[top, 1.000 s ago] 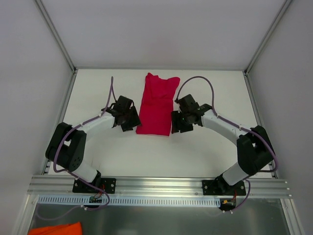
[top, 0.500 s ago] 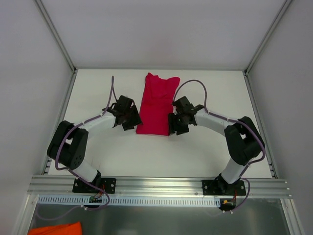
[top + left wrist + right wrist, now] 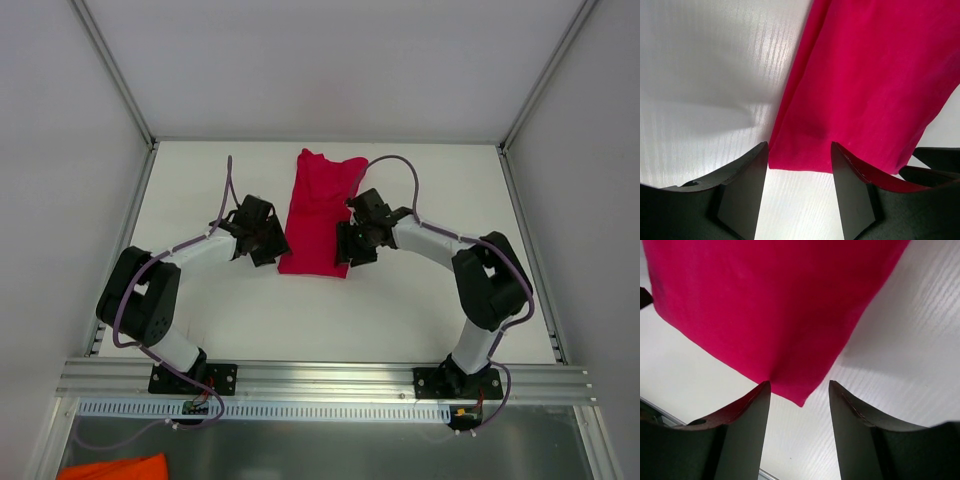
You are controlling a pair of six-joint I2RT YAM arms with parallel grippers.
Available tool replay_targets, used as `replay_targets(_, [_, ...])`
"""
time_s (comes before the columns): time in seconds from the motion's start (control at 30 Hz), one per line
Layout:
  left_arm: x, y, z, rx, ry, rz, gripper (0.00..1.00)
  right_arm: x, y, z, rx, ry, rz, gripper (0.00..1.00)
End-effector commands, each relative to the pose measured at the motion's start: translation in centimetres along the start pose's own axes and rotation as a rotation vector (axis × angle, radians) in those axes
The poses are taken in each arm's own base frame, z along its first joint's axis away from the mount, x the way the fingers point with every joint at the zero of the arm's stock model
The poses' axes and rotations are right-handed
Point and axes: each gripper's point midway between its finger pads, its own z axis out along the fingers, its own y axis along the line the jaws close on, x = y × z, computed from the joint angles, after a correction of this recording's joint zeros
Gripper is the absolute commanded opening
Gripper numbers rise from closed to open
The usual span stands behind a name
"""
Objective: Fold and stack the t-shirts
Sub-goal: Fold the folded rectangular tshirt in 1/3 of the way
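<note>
The red t-shirt [image 3: 322, 205] lies on the white table [image 3: 440, 300], folded into a long narrow strip that runs away from the arm bases. Its near end sits between the two grippers. The left gripper [image 3: 266, 243] stands just beside the strip's left edge, and the right gripper [image 3: 350, 247] is over its near right corner. From above, both sets of fingertips are hidden under the grippers' own bodies, so contact with the cloth cannot be read there.

In the left wrist view the jaws are spread with nothing pinched. The shirt's near hem crosses the gap just ahead of the fingers [image 3: 742, 192], and its near left corner sits close by the tip on the left of that view. The other finger shows a red reflection on its inner face. Whether either tip touches the fabric cannot be told. Past that finger, at the frame's right edge, the right gripper's two dark fingertips show at the cloth's near right corner.

In the right wrist view the jaws are also spread and empty. A pointed corner of the shirt reaches into the gap just ahead of the fingers [image 3: 745, 435], and the rest of the cloth runs off the top edge.

An orange cloth [image 3: 110, 467] lies below the table's near rail, cut off by the frame's bottom edge.
</note>
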Motion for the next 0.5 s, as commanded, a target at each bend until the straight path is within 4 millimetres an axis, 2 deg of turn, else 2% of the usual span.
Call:
replay_targets(0.0, [0.3,-0.6,0.1,0.033,0.01,-0.015,0.53,-1.7,1.8,0.0,-0.057,-0.036,0.011,0.54])
replay_targets(0.17, [1.1,-0.1,0.4,0.031,0.028,-0.028,0.48,-1.0,2.1,0.8,-0.062,-0.004,0.017,0.53])
replay_targets(0.47, [2.0,0.6,0.5,0.022,0.048,-0.03,0.48,0.7,1.2,0.9,-0.048,0.024,0.026,0.52])
